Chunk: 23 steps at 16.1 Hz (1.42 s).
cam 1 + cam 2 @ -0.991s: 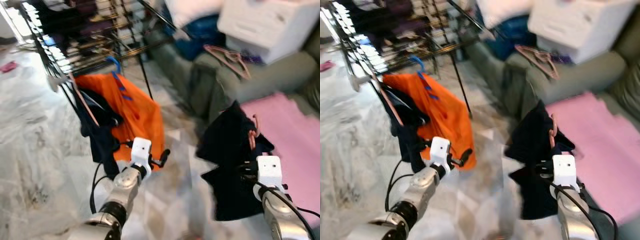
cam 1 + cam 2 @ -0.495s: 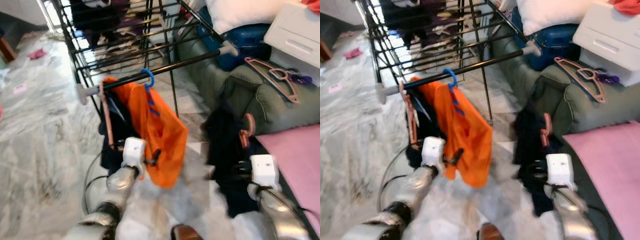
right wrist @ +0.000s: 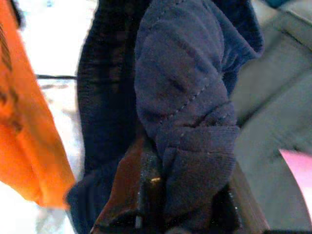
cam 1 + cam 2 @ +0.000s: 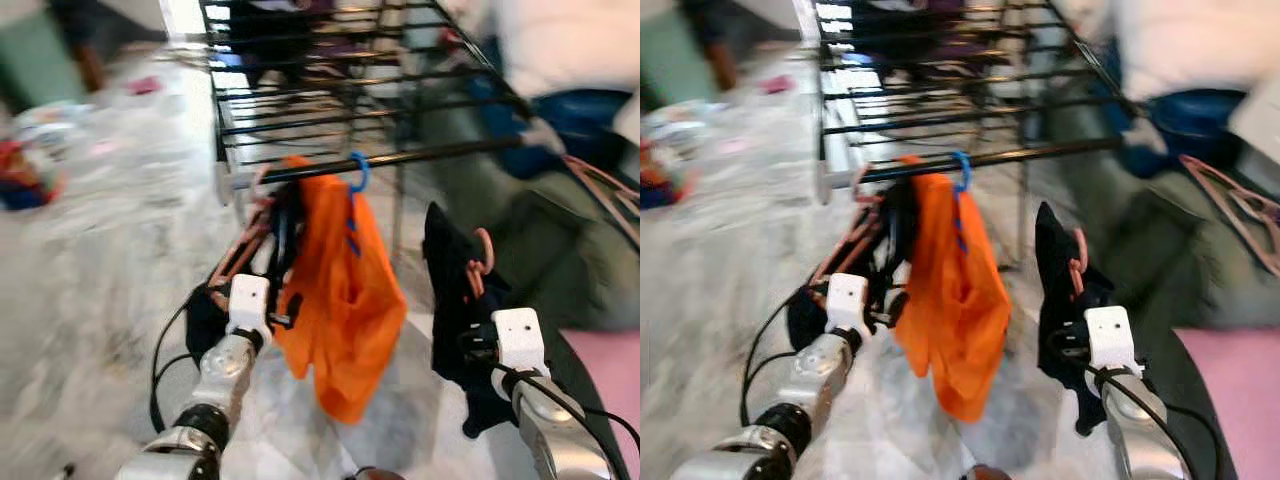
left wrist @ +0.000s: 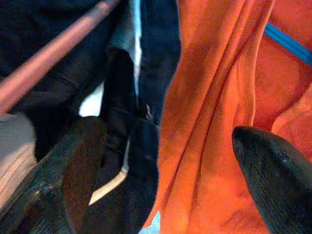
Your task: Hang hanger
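A black rail (image 4: 430,153) of the drying rack carries an orange garment (image 4: 345,290) on a blue hanger hook (image 4: 358,170). Beside it hangs a dark garment on a pink hanger (image 4: 240,255). My right gripper (image 4: 472,345) is shut on a pink hanger (image 4: 482,255) that bears a navy garment (image 4: 448,270), held below the rail and right of the orange garment. In the right wrist view the navy cloth (image 3: 185,112) bunches over my right gripper (image 3: 190,209). My left gripper (image 4: 285,320) stands open against the orange cloth (image 5: 214,97) and dark cloth (image 5: 141,161).
A green sofa (image 4: 570,260) with more pink hangers (image 4: 610,190) stands at the right, with a pink cloth (image 4: 615,355) in front of it. The rack's upper bars (image 4: 330,90) hold dark laundry. Marble floor (image 4: 100,250) spreads to the left, with clutter (image 4: 25,180) at its far edge.
The camera has swung, so the rack now sits centred ahead. My right gripper still holds the navy garment, now closer to the rail. My left gripper stays by the orange garment.
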Tool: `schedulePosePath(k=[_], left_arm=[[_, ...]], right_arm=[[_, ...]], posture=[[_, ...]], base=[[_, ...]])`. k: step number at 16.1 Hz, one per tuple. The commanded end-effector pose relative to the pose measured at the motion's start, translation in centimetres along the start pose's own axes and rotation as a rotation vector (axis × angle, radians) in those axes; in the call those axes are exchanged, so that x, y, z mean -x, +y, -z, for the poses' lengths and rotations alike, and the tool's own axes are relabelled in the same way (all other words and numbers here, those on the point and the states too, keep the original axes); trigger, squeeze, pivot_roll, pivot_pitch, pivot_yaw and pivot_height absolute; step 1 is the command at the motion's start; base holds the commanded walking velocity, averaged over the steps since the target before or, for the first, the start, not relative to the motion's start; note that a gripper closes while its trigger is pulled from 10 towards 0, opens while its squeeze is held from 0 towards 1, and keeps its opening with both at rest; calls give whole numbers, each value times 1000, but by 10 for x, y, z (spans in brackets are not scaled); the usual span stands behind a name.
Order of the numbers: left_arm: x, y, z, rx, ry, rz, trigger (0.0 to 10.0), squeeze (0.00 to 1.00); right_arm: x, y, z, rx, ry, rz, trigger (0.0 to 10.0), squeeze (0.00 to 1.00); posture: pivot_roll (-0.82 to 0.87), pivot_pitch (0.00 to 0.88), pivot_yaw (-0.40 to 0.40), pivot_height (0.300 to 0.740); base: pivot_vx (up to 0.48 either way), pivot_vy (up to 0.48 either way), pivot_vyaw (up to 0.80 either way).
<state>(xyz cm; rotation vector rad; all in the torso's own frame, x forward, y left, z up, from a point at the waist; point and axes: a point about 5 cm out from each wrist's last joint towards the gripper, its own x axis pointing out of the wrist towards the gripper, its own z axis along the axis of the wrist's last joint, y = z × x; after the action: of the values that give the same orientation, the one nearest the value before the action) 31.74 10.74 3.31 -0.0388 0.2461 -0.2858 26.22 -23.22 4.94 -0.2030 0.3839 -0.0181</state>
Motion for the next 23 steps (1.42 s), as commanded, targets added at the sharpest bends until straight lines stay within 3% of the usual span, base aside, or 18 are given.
schedulePosePath(k=[1,5,7,10,14,17,18,21,23], left_arm=[[1,-5,3,1,12,16,10000,0],[1,-5,3,6,9,17,10000,0],[1,-3,3,41,8,6,10000,0],[2,2,5,26,18,-13,10000,0],[7,16,1,-105,-9,-40,10000,0],[11,41,-11,-235,-43,-96,10000,0],[13,48,-14,-239,-50,-98,10000,0],[20,60,-19,-250,-88,-102,10000,0],[28,63,-9,-247,-67,-113,10000,0]], right_arm=[[-1,-3,-13,11,-60,-3,10000,0],[1,5,-10,-1,-52,-41,10000,0],[2,9,-9,-9,-49,-60,10000,0],[3,16,-15,-61,-99,-43,10000,0],[2,20,-24,-145,-189,45,10000,0],[-4,29,-38,-216,-260,74,10000,0],[-8,34,-41,-243,-274,72,10000,0],[-24,35,-52,-206,-257,41,10000,0],[-33,28,-57,-204,-226,30,10000,0]], posture=[[-209,130,-14,740],[-211,133,-10,740],[-210,134,-7,740],[-203,131,1,740],[-165,124,20,740],[-99,110,34,740],[-72,102,39,740],[-5,118,41,740],[7,139,33,740]], base=[[0,-472,600],[0,-433,544],[0,0,0],[0,0,0],[0,0,0],[0,0,0],[0,0,0],[0,0,0],[0,0,0]])
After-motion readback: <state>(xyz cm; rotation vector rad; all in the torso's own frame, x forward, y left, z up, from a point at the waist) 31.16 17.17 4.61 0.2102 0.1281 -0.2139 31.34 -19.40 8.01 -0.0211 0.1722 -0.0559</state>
